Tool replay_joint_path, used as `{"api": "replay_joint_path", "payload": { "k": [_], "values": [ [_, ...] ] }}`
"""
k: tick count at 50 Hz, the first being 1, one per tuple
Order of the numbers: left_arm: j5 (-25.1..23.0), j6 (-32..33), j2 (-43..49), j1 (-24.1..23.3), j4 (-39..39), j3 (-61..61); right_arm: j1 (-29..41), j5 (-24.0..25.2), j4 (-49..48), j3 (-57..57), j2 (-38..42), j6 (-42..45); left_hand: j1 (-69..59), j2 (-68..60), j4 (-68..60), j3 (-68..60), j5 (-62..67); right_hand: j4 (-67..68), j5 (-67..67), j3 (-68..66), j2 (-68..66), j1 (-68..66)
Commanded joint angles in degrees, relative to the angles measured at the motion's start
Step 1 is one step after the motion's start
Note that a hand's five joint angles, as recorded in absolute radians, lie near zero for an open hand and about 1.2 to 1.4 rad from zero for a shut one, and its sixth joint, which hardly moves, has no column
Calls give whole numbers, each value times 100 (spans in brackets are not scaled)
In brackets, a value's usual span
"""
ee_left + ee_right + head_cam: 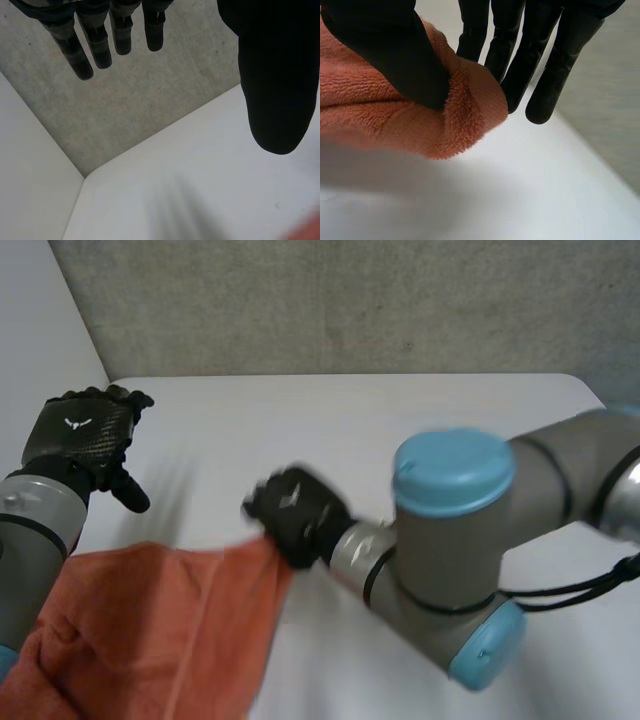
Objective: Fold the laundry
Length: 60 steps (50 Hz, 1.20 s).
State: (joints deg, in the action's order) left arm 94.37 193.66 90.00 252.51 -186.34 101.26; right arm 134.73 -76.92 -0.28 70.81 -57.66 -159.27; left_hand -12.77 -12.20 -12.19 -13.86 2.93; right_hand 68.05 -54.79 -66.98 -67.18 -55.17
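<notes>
Right hand (295, 512) pinches fuzzy orange terry towel (150, 630) corner, thumb against fingers. Left hand (80, 430) fingers straight, slightly spread, above smooth table (400, 410).

In the head view the orange towel (150, 630) was cut off by the edge at 7 o'clock, and whether it touched the left arm (35, 540) could not be told. Some fingertips of the right hand (295, 510) were hidden by the pinched corner. In the right wrist view part of that corner was covered by the thumb (405, 60).
</notes>
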Motion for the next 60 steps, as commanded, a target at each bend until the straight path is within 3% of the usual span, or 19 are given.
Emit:
{"api": "replay_joint_path", "payload": {
  "k": [1,8,22,30,38,60],
  "values": [
    [-216,5,-307,-18,81,122,-940,-1501,-499,82,-377,-1009,-80,-138,-138,29,65,1195,-1521,-1302,-1282,-2483],
    [-638,-21,-624,-35,414,429,-1441,-1660,-569,372,-255,-1009,-265,-322,-323,-156,249,1195,-1521,-1302,-1282,-2483],
    [-656,-4,-703,334,748,1194,-2381,-1677,-1009,803,-158,-1001,-1039,-1096,-1097,-930,1023,1195,-1521,-1302,-1282,-2483],
    [-700,5,-967,308,986,1712,-2820,-1677,-1071,619,-35,-983,-1157,-1214,-1215,-1048,1141,1195,-1521,-1302,-1282,-2483],
    [-1227,-30,-993,-165,1258,2064,-3198,-1826,-1062,197,247,-895,-1157,-1215,-1216,-1048,1142,1195,-1521,-1302,-1282,-2483],
    [-1219,23,-440,-940,1145,2161,-4042,-1853,-1053,-199,308,-895,-1140,-1198,-1199,-1031,1125,1195,-1521,-1302,-1282,-2483]
  ]
}}
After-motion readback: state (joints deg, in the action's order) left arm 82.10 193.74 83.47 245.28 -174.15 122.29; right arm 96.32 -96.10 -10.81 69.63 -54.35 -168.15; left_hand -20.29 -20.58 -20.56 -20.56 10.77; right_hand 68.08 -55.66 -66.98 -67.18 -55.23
